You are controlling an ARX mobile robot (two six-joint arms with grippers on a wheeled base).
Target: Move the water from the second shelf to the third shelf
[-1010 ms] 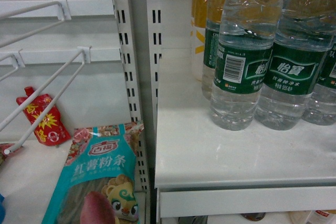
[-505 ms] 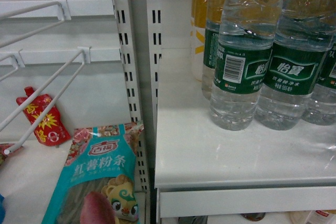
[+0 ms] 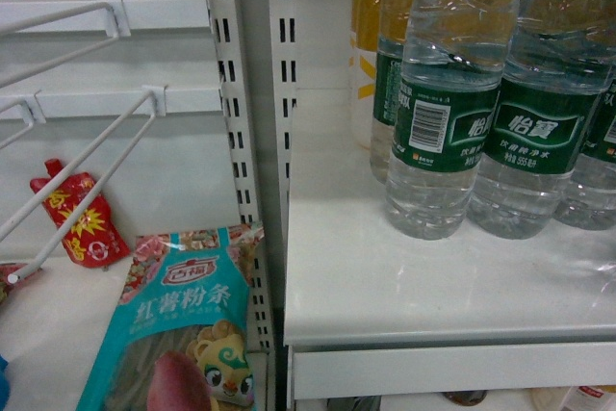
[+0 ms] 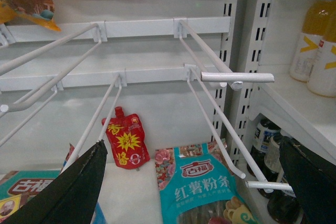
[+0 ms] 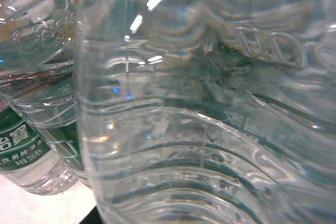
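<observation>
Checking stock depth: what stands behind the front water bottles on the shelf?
Behind the front water bottles stand another water bottle and yellow drink bottles; anything further back is covered.

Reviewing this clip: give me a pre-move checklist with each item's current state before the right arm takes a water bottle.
1. Water bottles upright on the white shelf: ok.
2. Right wrist camera up close to a bottle: ok, it fills that view.
3. Right gripper closed on it: cannot tell; its fingers are not visible.
4. Left gripper open and empty: ok, it faces the peg hooks.
5. Neighbouring bottle spaced from the target: not ok, it stands close beside.
6. Destination shelf free: cannot tell; not shown.
</observation>
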